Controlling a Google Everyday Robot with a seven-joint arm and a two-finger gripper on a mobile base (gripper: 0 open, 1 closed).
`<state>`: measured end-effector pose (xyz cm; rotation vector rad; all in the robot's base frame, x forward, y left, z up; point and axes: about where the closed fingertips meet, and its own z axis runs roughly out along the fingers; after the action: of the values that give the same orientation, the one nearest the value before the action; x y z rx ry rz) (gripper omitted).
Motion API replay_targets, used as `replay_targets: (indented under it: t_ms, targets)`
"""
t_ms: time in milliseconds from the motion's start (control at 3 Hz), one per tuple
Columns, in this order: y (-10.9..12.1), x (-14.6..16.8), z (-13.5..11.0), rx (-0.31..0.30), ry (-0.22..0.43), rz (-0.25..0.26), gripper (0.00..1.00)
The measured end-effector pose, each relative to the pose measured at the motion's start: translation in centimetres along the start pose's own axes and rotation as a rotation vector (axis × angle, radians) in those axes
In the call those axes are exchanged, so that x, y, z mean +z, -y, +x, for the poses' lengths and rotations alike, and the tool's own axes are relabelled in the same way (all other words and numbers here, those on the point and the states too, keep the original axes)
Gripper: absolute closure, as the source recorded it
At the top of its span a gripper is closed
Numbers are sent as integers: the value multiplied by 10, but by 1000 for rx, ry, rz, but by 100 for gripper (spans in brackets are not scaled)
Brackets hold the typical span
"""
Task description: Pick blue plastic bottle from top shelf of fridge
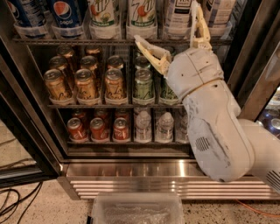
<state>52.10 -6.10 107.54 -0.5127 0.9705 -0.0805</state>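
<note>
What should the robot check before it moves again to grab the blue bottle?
1. Is the fridge open? Ok.
2. Is the tool open and empty? Ok, its fingers are spread wide.
3. Is the blue Pepsi bottle upright on the top shelf? Ok.
4. Is the tool lined up with it? Not ok. The tool is at shelf height but off to the right, by the green-and-white bottles.
5. Is there room above the bottle? Cannot tell, the tops are cut off.
</note>
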Motion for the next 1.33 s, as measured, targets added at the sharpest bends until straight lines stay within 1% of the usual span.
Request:
replay_targets:
  t_ms: [333, 667, 1000, 1333]
  targets:
    - [0, -7, 9, -6, -61, -25, 26]
    - [3, -7, 16, -19, -95, -37, 45]
    - [9, -4, 18, -40, -103, -38, 51]
    - [14, 4, 14, -69, -68, -22, 52]
